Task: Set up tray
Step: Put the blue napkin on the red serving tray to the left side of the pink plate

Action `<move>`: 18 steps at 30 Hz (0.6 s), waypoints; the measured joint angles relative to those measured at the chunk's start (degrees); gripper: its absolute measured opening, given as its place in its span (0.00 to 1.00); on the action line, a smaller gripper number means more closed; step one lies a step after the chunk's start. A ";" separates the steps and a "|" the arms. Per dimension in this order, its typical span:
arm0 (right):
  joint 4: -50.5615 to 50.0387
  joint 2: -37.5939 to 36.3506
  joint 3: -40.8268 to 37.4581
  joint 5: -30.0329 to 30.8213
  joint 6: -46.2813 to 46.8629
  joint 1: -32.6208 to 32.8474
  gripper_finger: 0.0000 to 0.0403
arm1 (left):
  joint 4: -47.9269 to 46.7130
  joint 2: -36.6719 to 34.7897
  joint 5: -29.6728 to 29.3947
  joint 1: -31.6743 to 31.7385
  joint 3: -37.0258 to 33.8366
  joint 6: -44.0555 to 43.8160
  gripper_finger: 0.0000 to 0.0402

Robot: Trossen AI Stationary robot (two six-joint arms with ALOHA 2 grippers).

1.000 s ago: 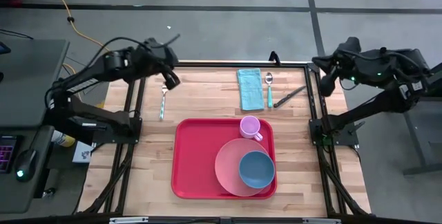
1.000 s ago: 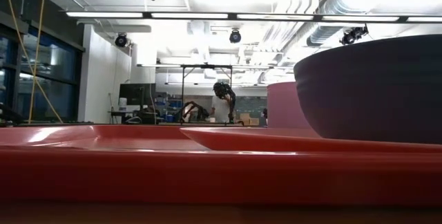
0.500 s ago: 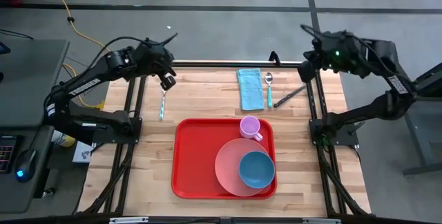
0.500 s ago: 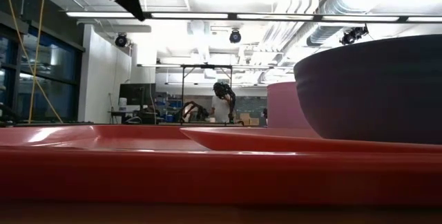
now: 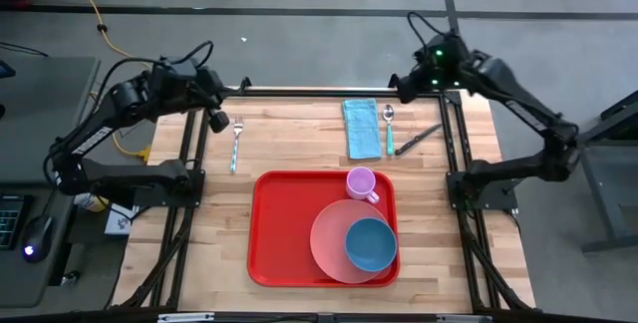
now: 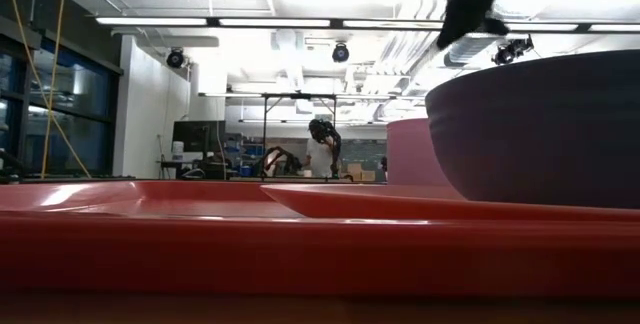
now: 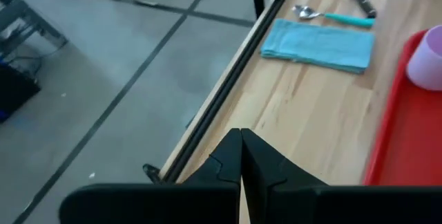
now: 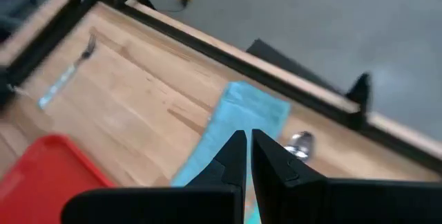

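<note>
Red tray (image 5: 284, 228) at table's near middle, long axis across the table, holding pink plate (image 5: 334, 248), blue bowl (image 5: 370, 244), pink cup (image 5: 361, 181). Blue napkin (image 5: 360, 127), spoon (image 5: 388, 129), knife (image 5: 418, 139) at far edge, just below right gripper (image 5: 396, 88), fingers pressed together. Fork (image 5: 236, 142) beside left gripper (image 5: 216, 121), likewise pressed together. Nothing between.

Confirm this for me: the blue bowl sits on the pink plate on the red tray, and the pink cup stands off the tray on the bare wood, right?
Not quite. The high view shows the pink cup standing on the red tray, just behind the pink plate. The blue bowl does sit on that plate.
</note>
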 joint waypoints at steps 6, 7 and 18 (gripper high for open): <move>22.31 0.65 -17.38 -12.52 8.90 -8.02 0.00 | 0.03 -2.14 4.02 0.00 -0.02 1.44 0.09; 25.35 0.88 -19.76 -13.29 10.75 -9.10 0.00 | 0.04 -2.42 4.95 0.00 -0.02 1.55 0.09; 39.47 10.01 -29.86 -21.31 13.26 -13.58 0.00 | 0.08 -5.07 6.81 0.00 -0.02 1.86 0.09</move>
